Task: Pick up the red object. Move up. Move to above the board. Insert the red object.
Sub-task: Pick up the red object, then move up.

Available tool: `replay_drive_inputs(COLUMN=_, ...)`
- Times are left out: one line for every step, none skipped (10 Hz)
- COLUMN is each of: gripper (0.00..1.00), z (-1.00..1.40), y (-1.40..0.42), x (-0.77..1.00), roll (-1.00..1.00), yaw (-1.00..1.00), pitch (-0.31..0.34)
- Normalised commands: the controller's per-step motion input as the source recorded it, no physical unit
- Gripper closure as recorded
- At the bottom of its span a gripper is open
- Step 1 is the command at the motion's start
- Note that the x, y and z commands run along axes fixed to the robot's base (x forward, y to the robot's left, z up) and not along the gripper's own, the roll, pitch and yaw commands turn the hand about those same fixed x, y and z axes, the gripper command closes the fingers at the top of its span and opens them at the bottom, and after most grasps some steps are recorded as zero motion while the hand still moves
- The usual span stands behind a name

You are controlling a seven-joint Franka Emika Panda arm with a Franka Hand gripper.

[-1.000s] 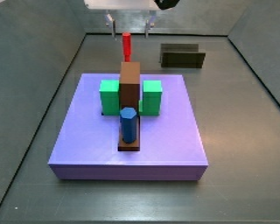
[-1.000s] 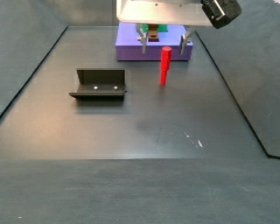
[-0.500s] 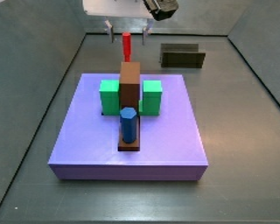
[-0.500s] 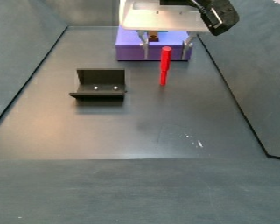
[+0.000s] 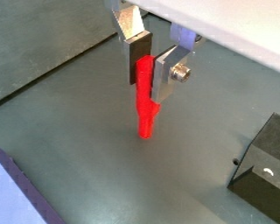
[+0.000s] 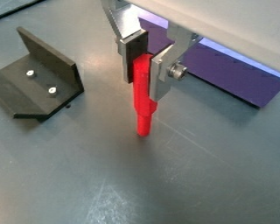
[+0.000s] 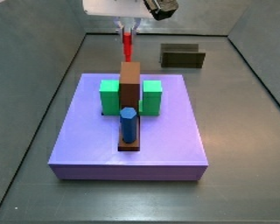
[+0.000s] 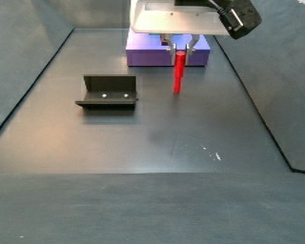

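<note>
The red object (image 7: pixel 127 42) is a thin red peg standing upright on the grey floor behind the lavender slab. My gripper (image 7: pixel 127 31) hangs straight over it, shut on its upper end. In both wrist views the fingers (image 5: pixel 166 74) (image 6: pixel 164 74) press on the peg (image 5: pixel 145 109) (image 6: pixel 142 101) from both sides. In a side view the peg (image 8: pixel 178 71) reaches down to the floor below the gripper (image 8: pixel 178 46). The board (image 7: pixel 129 86) is a narrow brown plank lying on the slab, with a blue peg (image 7: pixel 129 124) standing in its near end.
The lavender slab (image 7: pixel 73 131) (image 8: pixel 145 55) carries two green cubes (image 7: pixel 109 96) (image 7: pixel 152 96) on either side of the board. The dark fixture (image 7: pixel 182 56) (image 8: pixel 108 91) stands on the floor beside the peg and shows in both wrist views (image 5: pixel 265 166) (image 6: pixel 38 74).
The fingers have closed from wide apart onto the red peg's upper end. The peg stands in the same place.
</note>
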Motion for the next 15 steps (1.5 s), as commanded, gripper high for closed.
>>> replay_drive_inputs(gripper=1.0, z=0.0, y=0.0, x=0.0, roll=0.0, yaw=0.0, pitch=0.0)
replay_drive_inputs(gripper=1.0, z=0.0, y=0.0, x=0.0, roll=0.0, yaw=0.0, pitch=0.0)
replay_drive_inputs(gripper=1.0, z=0.0, y=0.0, x=0.0, roll=0.0, yaw=0.0, pitch=0.0)
replay_drive_inputs(gripper=1.0, z=0.0, y=0.0, x=0.0, roll=0.0, yaw=0.0, pitch=0.0)
replay_drive_inputs(gripper=1.0, z=0.0, y=0.0, x=0.0, roll=0.0, yaw=0.0, pitch=0.0)
replay_drive_inputs(gripper=1.0, z=0.0, y=0.0, x=0.0, roll=0.0, yaw=0.0, pitch=0.0)
replay_drive_inputs(gripper=1.0, z=0.0, y=0.0, x=0.0, roll=0.0, yaw=0.0, pitch=0.0)
replay_drive_inputs(gripper=1.0, z=0.0, y=0.0, x=0.0, roll=0.0, yaw=0.0, pitch=0.0)
replay_drive_inputs(gripper=1.0, z=0.0, y=0.0, x=0.0, roll=0.0, yaw=0.0, pitch=0.0)
replay_drive_inputs(gripper=1.0, z=0.0, y=0.0, x=0.0, roll=0.0, yaw=0.0, pitch=0.0)
replay_drive_inputs(gripper=1.0, z=0.0, y=0.0, x=0.0, roll=0.0, yaw=0.0, pitch=0.0)
replay_drive_inputs(gripper=1.0, z=0.0, y=0.0, x=0.0, roll=0.0, yaw=0.0, pitch=0.0)
replay_drive_inputs(gripper=1.0, z=0.0, y=0.0, x=0.0, roll=0.0, yaw=0.0, pitch=0.0)
replay_drive_inputs(gripper=1.0, z=0.83, y=0.0, x=0.0, roll=0.0, yaw=0.0, pitch=0.0)
replay_drive_inputs(gripper=1.0, z=0.74, y=0.05, x=-0.04, roll=0.0, yaw=-0.03, pitch=0.042)
